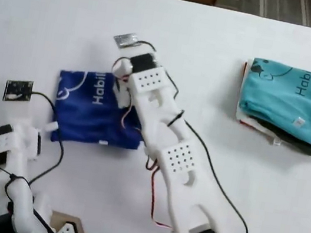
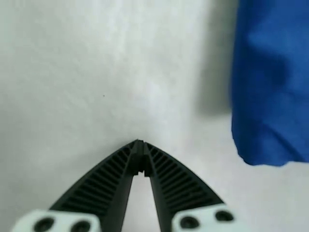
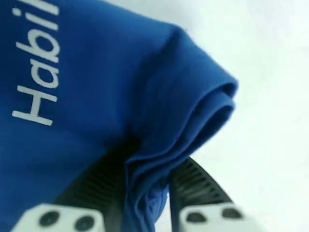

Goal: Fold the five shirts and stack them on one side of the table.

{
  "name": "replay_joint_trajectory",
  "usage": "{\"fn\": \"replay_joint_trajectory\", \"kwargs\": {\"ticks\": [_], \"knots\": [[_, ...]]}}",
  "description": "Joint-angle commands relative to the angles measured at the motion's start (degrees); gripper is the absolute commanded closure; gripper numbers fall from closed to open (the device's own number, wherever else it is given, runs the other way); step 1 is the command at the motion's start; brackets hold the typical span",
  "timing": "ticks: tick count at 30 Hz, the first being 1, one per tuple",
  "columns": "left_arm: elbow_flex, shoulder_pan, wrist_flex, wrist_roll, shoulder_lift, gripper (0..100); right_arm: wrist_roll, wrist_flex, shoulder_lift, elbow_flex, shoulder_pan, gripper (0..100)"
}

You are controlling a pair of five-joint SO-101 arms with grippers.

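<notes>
The blue shirt (image 1: 93, 112) lies folded near the middle of the surface (image 1: 51, 27), well apart from the stack (image 1: 291, 106) of folded shirts at one side. The right claw (image 3: 145, 166) is closed on the blue shirt's layered edge, with several plies bunched between its jaws. The left claw (image 2: 139, 147) is shut with its tips meeting and nothing held, and sits just beside the shirt's opposite edge over bare surface. Assessment: the garment is light, soft and limp, so it is likely to sag and may come unfolded if raised by one edge alone. A hold across all plies at the folded edge appears soundest, preferably at two points. Thin cloth could slip from a shallow pinch.
</notes>
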Motion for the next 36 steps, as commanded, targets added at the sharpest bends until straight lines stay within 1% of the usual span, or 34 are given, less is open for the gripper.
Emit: {"fn": "replay_joint_trajectory", "kwargs": {"ticks": [1,4,6,15,21,25,30,36], "knots": [[-0.22,-0.35,-0.79,0.35,-1.49,97,5.19,1.80,-3.56,0.00,6.02,97.9],[-0.22,-0.35,-0.79,0.35,-1.49,97,14.07,1.89,-8.48,0.70,8.75,97.9],[-0.22,-0.35,-0.79,0.35,-1.49,97,17.93,1.89,-12.35,1.76,10.95,97.9],[-0.22,-0.35,-0.79,0.35,-1.49,97,21.36,1.89,-33.98,12.40,17.89,97.9],[-0.22,-0.35,-0.79,0.35,-1.49,97,28.13,1.89,-51.03,23.38,20.88,97.9],[-0.22,-0.35,-0.79,0.35,-1.49,97,33.76,1.80,-59.82,25.67,23.25,97.9],[-0.22,-0.35,-0.79,0.35,-1.49,97,39.74,1.19,-63.34,25.58,29.49,97.9],[-0.22,-0.35,-0.79,0.35,-1.49,97,40.70,-7.25,-62.37,25.58,38.99,97.9]]}}
